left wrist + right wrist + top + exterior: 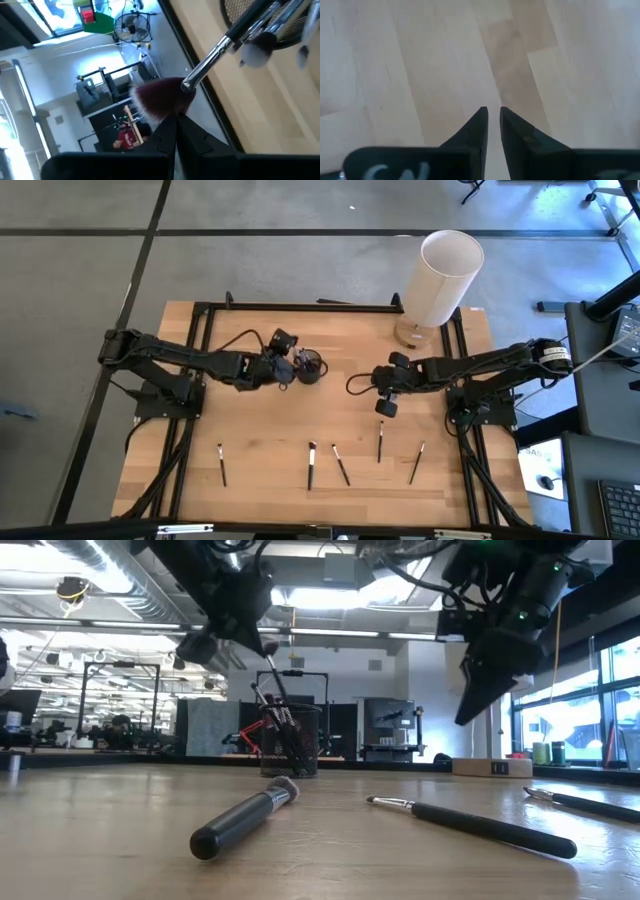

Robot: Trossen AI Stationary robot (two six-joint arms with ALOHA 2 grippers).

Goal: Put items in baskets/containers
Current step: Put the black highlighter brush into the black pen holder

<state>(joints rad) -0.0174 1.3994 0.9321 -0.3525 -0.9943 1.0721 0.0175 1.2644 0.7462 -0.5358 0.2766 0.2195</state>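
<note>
From above, the left gripper [284, 370] sits right beside the black mesh cup [311, 366] near the middle of the table [250, 430], but the overhead shot hides what it carries. The left wrist camera settles it: the fingers [165, 132] are pinched tight on the reddish fan head of a brush [210, 55], whose dark handle runs off toward the cup's rim [280, 30]. The low view adds that this brush [272, 665] slants down into the cup [291, 740], which already has several brushes standing in it. Over on the other side, the right gripper [385, 405] hangs just past the far end of one of five brushes [380, 442] lined up along the near edge. Its wrist camera shows bare wood and two fingers [472, 132] with a slim gap between them, gripping nothing.
</note>
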